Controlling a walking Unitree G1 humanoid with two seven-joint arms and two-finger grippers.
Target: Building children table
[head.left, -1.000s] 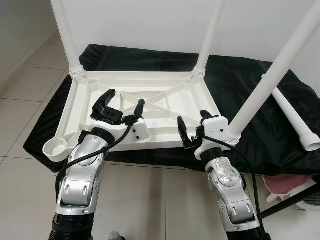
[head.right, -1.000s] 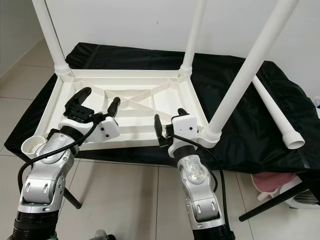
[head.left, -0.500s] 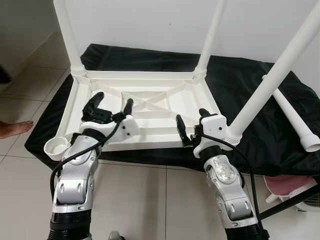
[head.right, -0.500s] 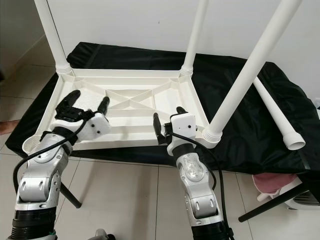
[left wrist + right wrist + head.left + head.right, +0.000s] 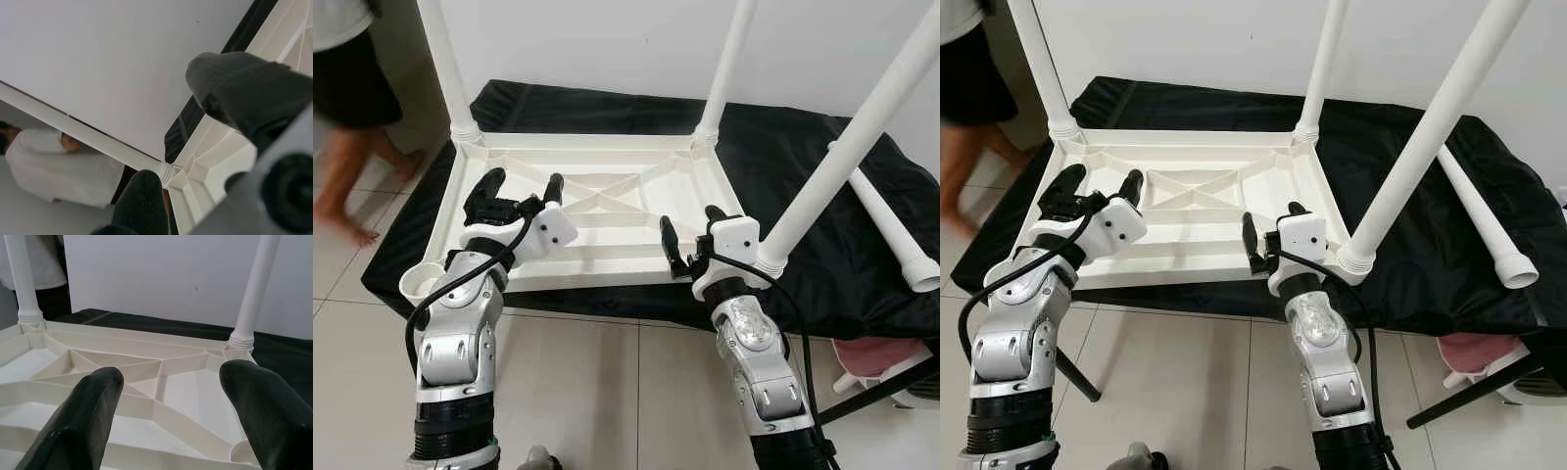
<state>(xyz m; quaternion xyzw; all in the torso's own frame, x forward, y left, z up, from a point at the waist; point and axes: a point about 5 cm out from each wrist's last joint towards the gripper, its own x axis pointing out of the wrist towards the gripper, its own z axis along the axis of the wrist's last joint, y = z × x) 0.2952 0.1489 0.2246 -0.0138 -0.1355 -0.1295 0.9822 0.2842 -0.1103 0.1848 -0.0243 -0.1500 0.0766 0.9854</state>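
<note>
1. A black cloth-covered surface (image 5: 822, 264) spans the middle of the frame from left to right, over a tiled floor (image 5: 597, 392).
2. The white children's table top (image 5: 607, 220) lies upside down on it at centre left, ribbed underside up, with an empty round socket (image 5: 421, 286) at its lower left corner.
3. Three white legs stand fitted in it: the far-left leg (image 5: 440, 59), the far-right leg (image 5: 729, 59) and the near-right leg (image 5: 862, 127), which slants to the upper right.
4. A loose fourth leg (image 5: 886, 230) lies on the cloth at the right edge.
5. A blurred person (image 5: 347, 108) stands at upper left.
6. The left end effector (image 5: 521, 186) hovers over the top's left half, fingers spread, released.
7. The right end effector (image 5: 690, 238) sits at the top's near edge, just beside the near-right leg's base, fingers apart, holding nothing.
</note>
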